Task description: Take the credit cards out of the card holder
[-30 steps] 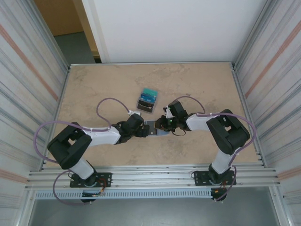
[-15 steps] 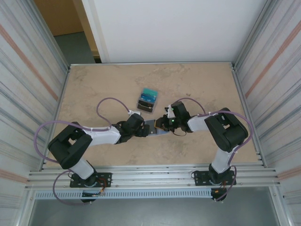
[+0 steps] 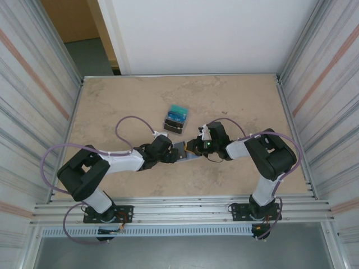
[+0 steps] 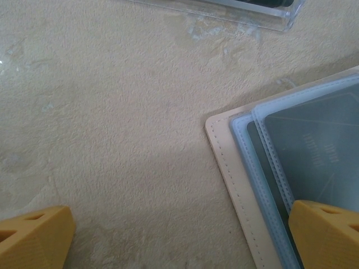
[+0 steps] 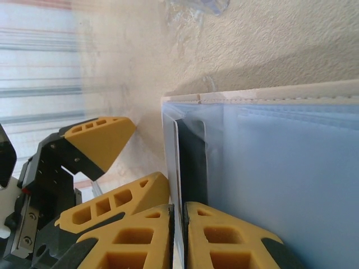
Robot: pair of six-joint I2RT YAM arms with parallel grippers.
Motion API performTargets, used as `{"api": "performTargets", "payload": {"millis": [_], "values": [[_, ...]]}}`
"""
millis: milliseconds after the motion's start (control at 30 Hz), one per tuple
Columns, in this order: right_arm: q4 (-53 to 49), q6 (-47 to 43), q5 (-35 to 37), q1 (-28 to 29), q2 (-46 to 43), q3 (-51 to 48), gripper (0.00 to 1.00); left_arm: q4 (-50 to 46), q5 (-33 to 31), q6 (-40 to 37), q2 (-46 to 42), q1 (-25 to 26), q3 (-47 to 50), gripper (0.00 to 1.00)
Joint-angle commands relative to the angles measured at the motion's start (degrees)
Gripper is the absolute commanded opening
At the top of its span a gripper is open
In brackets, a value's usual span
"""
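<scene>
Now, card holder (image 3: 183, 150): flat tan wallet with pale blue plastic sleeves, lying open on the beige stone-look table (image 3: 123, 101), between the two grippers.
Left gripper (image 3: 171, 156): fingers spread wide, gripping nothing.
Left fingertips: one yellow tip (image 4: 328, 232) is over the holder's blue sleeve, near its stitched tan corner (image 4: 235, 185). The other tip (image 4: 33, 238) is over bare table, well off the holder. Contact with the sleeve: cannot tell.
Right gripper (image 5: 178, 235): yellow fingers pinched almost together on the edge of a thin dark plastic credit card (image 5: 192, 162).
Credit card position: pokes out of the end of a blue sleeve (image 5: 291, 185), far side tucked under the sleeve film. Its near edge runs straight down between the right fingers.
Other cards (image 3: 175, 119): teal, blue and dark stack in a clear plastic tray (image 4: 235, 14), on the table beyond the holder and apart from it.
</scene>
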State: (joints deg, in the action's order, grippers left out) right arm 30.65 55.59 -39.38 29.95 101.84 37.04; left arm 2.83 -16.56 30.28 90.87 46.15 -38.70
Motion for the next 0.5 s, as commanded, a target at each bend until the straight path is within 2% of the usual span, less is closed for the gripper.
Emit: {"api": "performTargets", "payload": {"millis": [0,467], "values": [[3.42,1.72,-2.21,-0.42,0.33,-0.8,0.15,-3.06,-0.19,0.41,1.17,0.43,-0.99,0.99],[5.2,2.65,-3.18,-1.82,0.17,-1.69,0.14,-3.44,-0.36,0.48,1.49,0.43,-1.23,0.99]]}}
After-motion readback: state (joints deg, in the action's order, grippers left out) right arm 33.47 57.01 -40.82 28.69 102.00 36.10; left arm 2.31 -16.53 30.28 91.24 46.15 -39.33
